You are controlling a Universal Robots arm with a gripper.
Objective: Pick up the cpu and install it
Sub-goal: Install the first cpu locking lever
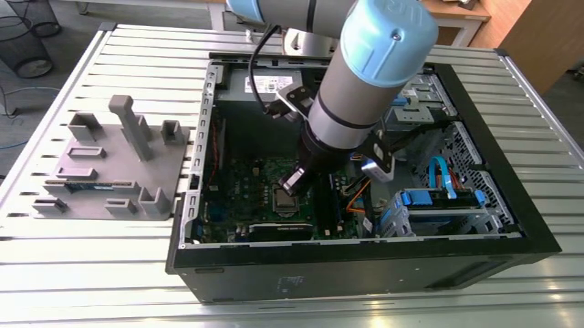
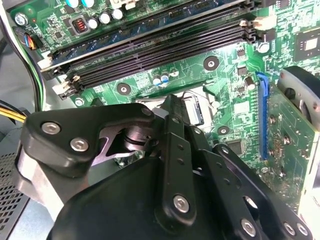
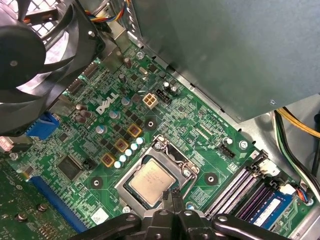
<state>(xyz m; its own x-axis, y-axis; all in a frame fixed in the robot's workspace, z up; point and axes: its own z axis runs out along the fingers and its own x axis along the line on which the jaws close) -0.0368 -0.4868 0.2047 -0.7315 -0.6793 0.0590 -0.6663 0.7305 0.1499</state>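
Note:
The cpu, a small silver square, lies flat in the open metal socket frame on the green motherboard inside the computer case. My gripper hangs just over the socket, its thin black fingertips pressed together at the chip's edge with nothing between them. In the exterior view the gripper points down at the cpu in the middle of the board. In the second wrist view the gripper's black linkage covers most of the socket.
Black memory slots run beside the socket, one holding a blue stick. A black fan and a green card stand close by. Case walls ring the board. A grey fixture block sits at the exterior view's left.

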